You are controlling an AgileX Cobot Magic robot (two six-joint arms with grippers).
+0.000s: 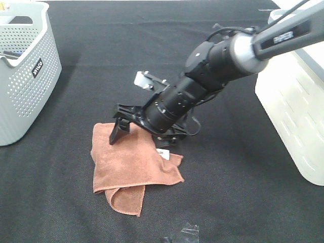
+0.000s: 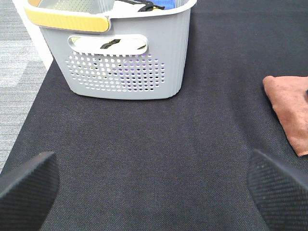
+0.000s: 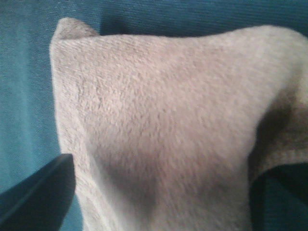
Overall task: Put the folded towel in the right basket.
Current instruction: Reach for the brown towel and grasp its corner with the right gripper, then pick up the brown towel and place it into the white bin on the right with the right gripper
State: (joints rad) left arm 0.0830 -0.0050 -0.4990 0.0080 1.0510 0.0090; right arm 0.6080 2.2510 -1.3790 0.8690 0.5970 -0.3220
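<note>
The folded towel [image 1: 134, 167], rust-brown with a small white tag, lies on the black table. It also shows in the left wrist view [image 2: 291, 110] and fills the right wrist view [image 3: 163, 120]. My right gripper [image 1: 142, 139] reaches across the middle and is down at the towel's far edge. It is open, with one finger on each side of the cloth [image 3: 163, 192]. The right basket [image 1: 293, 101], white with slotted sides, stands at the right edge. My left gripper [image 2: 154, 192] is open and empty, high over bare table.
A grey round-hole basket [image 1: 25, 76] with a black label stands at the far left, and also shows in the left wrist view [image 2: 125, 53] with items inside. A small dark object [image 1: 185, 234] lies at the front edge. The black table [image 1: 228, 192] lies between towel and white basket.
</note>
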